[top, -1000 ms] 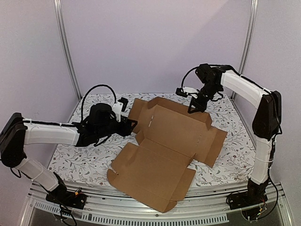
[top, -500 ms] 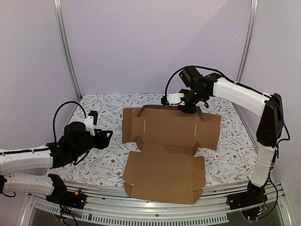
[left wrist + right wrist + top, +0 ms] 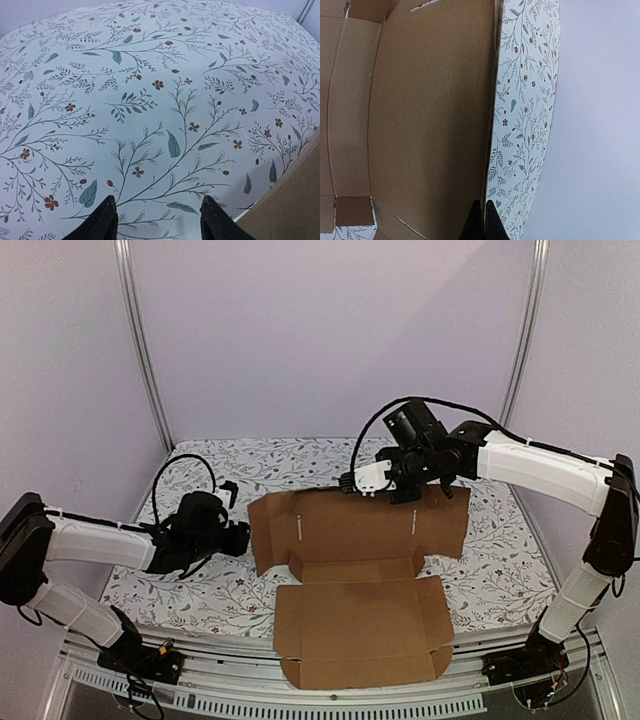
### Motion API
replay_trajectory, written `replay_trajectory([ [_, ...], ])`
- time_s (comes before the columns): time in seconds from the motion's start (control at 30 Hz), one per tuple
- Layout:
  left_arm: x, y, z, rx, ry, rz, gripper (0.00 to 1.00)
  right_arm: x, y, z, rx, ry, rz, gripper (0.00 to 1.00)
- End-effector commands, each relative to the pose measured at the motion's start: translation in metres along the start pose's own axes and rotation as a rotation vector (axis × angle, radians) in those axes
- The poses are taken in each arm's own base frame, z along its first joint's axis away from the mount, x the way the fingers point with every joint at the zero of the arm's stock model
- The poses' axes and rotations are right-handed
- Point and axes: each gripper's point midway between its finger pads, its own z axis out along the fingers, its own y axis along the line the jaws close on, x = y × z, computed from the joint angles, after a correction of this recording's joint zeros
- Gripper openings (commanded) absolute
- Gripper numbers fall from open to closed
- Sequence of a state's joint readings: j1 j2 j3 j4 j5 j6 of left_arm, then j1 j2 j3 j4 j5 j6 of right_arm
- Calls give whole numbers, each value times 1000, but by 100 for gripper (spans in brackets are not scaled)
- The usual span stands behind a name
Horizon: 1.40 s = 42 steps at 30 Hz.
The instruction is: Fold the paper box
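Two arms bracket the unfolded paper box (image 3: 355, 570) mid-tabletop (image 3: 200, 465), its far panel raised. The left fingers (image 3: 105, 222), apart and empty, sit just left of its left flap. The right fingers (image 3: 476, 225), pressed together, meet its far edge.

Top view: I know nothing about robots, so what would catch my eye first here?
A big brown paper box, opened out with its far panel raised, fills the middle of the flowery tablecloth. The right gripper pinches its far edge, while the left gripper hangs open just beside its left flap.
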<state>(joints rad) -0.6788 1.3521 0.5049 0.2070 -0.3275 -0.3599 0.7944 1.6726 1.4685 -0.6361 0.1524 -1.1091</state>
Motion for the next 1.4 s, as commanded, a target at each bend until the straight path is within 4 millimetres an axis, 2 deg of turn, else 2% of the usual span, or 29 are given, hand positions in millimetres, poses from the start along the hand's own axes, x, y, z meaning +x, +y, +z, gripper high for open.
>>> replay_trajectory([
  [0.0, -13, -36, 12, 178, -26, 69, 57, 3, 5, 0, 2, 9, -11, 0],
  [0.13, -17, -63, 14, 302, -54, 99, 61, 4, 15, 8, 6, 20, -11, 1],
  [0.3, -17, -82, 7, 413, -73, 120, 63, 9, 29, 14, 24, 47, -31, 6],
  [0.53, -19, -101, -7, 533, -124, 110, 65, 8, 32, 8, 39, 27, 24, 11],
  [0.77, -11, -121, -4, 599, -99, 106, 65, 0, 37, 6, 21, -13, 68, 1],
  [1.0, -9, -139, -17, 648, -164, 114, 74, 2, 44, 6, 33, -1, 82, 0],
  [1.23, -14, -163, -18, 702, -168, 149, 76, 3, 51, 6, 31, 17, 78, 0],
  [1.37, -16, -168, -4, 652, -133, 161, 76, 2, 50, 4, 29, 14, 83, 0],
])
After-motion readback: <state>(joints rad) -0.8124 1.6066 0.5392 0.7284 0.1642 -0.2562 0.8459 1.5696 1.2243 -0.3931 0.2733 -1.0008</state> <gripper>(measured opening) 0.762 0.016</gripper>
